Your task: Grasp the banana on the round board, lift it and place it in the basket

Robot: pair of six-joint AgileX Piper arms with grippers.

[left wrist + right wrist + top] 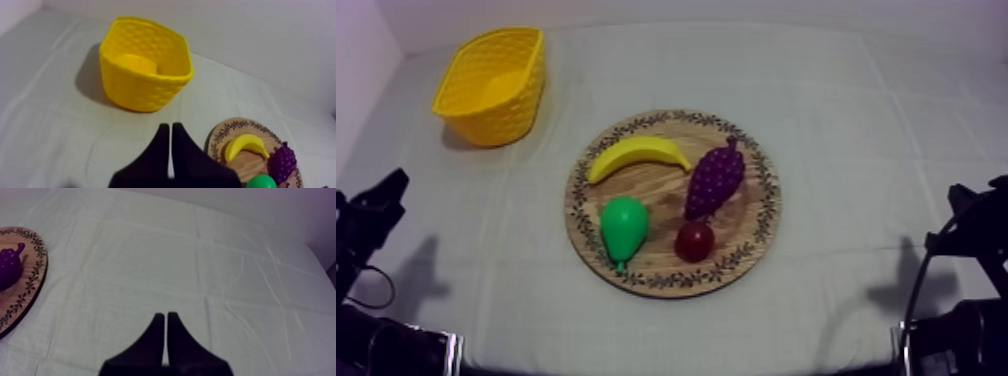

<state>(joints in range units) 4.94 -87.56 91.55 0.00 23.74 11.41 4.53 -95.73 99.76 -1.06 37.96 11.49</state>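
Note:
A yellow banana (634,155) lies on the upper left part of the round wooden board (756,230), with purple grapes (715,182), a green pear (623,229) and a small red fruit (694,241) around it. The yellow basket (494,84) stands empty at the back left of the table. My left gripper (170,128) is shut on nothing, hovering over bare cloth at the table's left edge, in front of the basket (145,70); the banana (245,146) is well off to its right. My right gripper (165,316) is shut on nothing over bare cloth, well away from the board's rim (30,283).
Both arms sit low at the table's sides, the left arm (371,215) and the right arm (971,230). Open cloth lies between the board and the basket. Walls border the table at the back and left.

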